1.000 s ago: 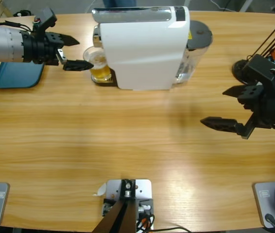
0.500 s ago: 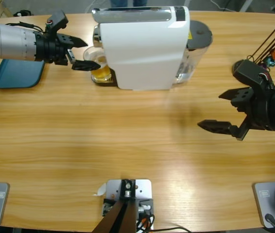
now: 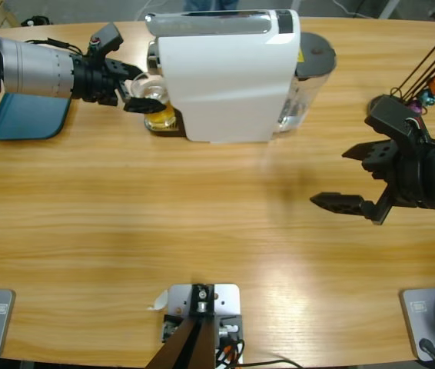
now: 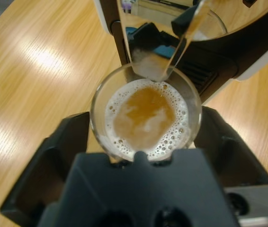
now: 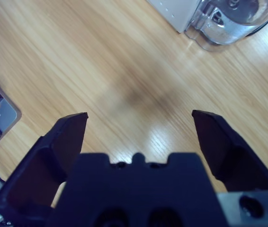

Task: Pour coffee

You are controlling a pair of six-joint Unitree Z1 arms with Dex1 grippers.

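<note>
Our left gripper (image 4: 146,142) has its two black jaws spread wide, one on each side of the cup (image 4: 146,116). They are not squeezing it yet; we see a little gap on both sides in the left wrist view. In the high view this gripper (image 3: 142,94) sits at the upper left of the frame, right by the coffee machine (image 3: 229,73).

We think the job now is to grab the cup. To do it well, we should close slowly and evenly, so both jaws meet the cup at the same time. We must keep it straight up and pull it out level, away from the spout (image 4: 165,42) just above it.

The cup is round, clear and smooth, so it could slip. Inside is the coffee (image 4: 146,113), golden brown with pale bubbly foam around the edge. The machine is white, smooth and boxy, with a clear water tank (image 3: 310,73) at its back. The table (image 3: 202,207) is light wood with long lines in it. A flat blue tray (image 3: 25,119) lies at the far left.

Our right gripper (image 3: 356,178) hangs over bare wood at the right side, jaws far apart, holding nothing.
</note>
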